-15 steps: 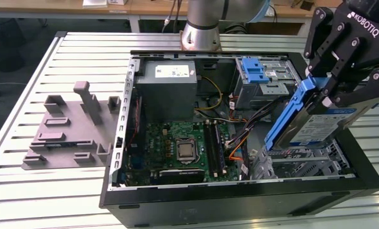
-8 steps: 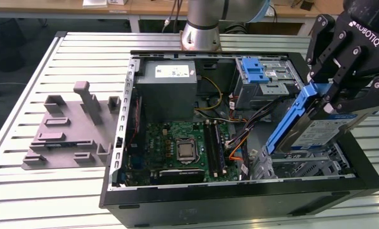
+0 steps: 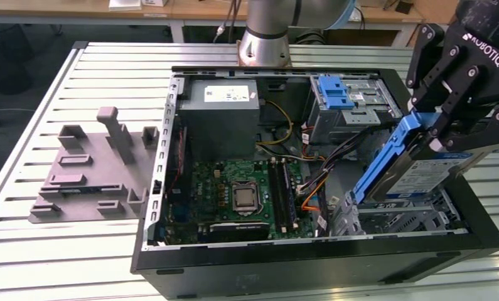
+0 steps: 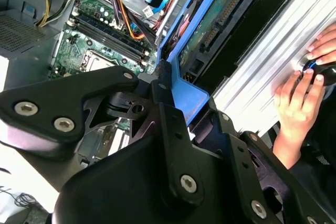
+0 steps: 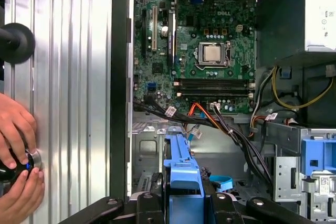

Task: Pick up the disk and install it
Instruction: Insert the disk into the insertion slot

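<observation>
Blue-framed disk (image 3: 421,175), clenched in the end effector (image 3: 446,135), slants steeply, lower end toward the case (image 3: 316,276).

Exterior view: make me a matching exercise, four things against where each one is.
Things:
1. disk
2. power supply
3. grey fixture
4. processor socket

Places:
A. outside the case, on the table
B. in the gripper, tilted over the case
C. on the green motherboard
D. inside the case, in the corner by the arm's base

Pairs: 1-B, 2-D, 3-A, 4-C
</observation>
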